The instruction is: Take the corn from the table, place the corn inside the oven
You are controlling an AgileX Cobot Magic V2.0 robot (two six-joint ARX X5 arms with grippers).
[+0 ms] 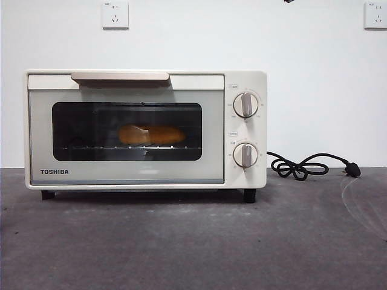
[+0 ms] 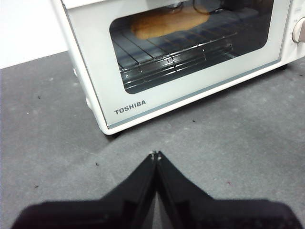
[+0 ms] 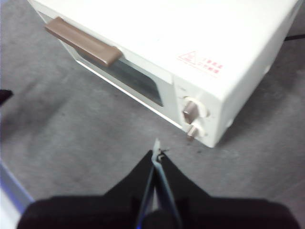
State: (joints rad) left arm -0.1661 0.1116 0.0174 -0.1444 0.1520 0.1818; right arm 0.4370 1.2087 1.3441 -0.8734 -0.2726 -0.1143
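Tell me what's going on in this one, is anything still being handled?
Nothing is being handled right now. The corn lies on the wire rack inside the oven, seen through the glass of the shut door. The left gripper is shut and empty, above the table in front of the oven. The right gripper is also shut and empty, higher up, looking down on the oven's top and knobs. The power cord lies coiled beside the oven.

We saw the yellow-orange corn [image 1: 151,134] lying lengthwise on the wire rack inside the cream-white oven [image 1: 145,175], whose dark glass door was closed, on the grey table [image 1: 193,241].
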